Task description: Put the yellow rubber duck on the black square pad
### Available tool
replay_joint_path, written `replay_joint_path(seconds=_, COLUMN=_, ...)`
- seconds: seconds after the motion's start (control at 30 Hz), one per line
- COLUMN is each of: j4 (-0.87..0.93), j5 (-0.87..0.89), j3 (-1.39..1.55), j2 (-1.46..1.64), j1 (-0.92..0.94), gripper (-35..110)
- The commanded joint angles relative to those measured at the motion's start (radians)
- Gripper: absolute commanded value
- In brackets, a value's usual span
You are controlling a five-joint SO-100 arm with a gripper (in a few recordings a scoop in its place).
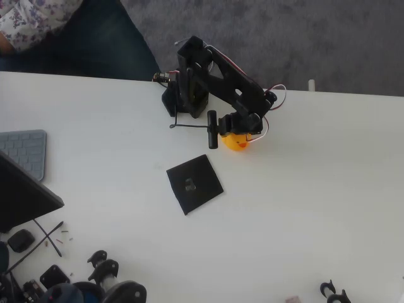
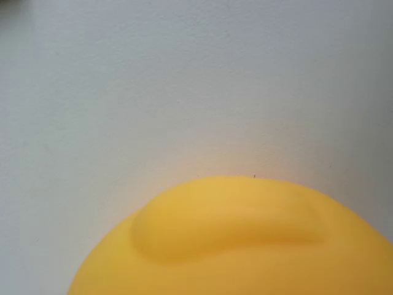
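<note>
In the overhead view the yellow rubber duck (image 1: 238, 141) rests on the white table just right of centre, its orange beak pointing toward the near edge. My black gripper (image 1: 232, 130) hovers right over the duck's back and covers its upper part. Its fingers are hidden, so I cannot say whether they are open or shut. The wrist view shows the yellow rubber duck (image 2: 245, 246) very close, as a smooth yellow bulge along the bottom edge with bare table behind it. The black square pad (image 1: 194, 183), with a small grey mark in its centre, lies flat below and left of the duck, apart from it.
A grey keyboard (image 1: 25, 151) and a dark slanted panel (image 1: 22, 196) occupy the left edge. Small black parts (image 1: 107, 278) crowd the bottom left corner, and black clips (image 1: 334, 291) sit at the bottom right. A person (image 1: 38, 25) sits beyond the table's far edge.
</note>
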Motion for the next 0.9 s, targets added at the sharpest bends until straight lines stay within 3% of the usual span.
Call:
replay_joint_path(seconds=0.0, j4=0.005, j5=-0.011, j3=0.008, j2=-0.002, j1=0.000, gripper=25)
replay_joint_path(seconds=0.23, j4=0.005, j5=-0.011, j3=0.009, j2=-0.005, j1=0.002, gripper=24)
replay_joint_path(seconds=0.5, j4=0.005, j5=-0.009, j3=0.002, j2=0.005, j1=0.002, gripper=7)
replay_joint_path(seconds=0.87, j4=0.017, j5=-0.006, j3=-0.115, j2=0.009, j1=0.002, gripper=6)
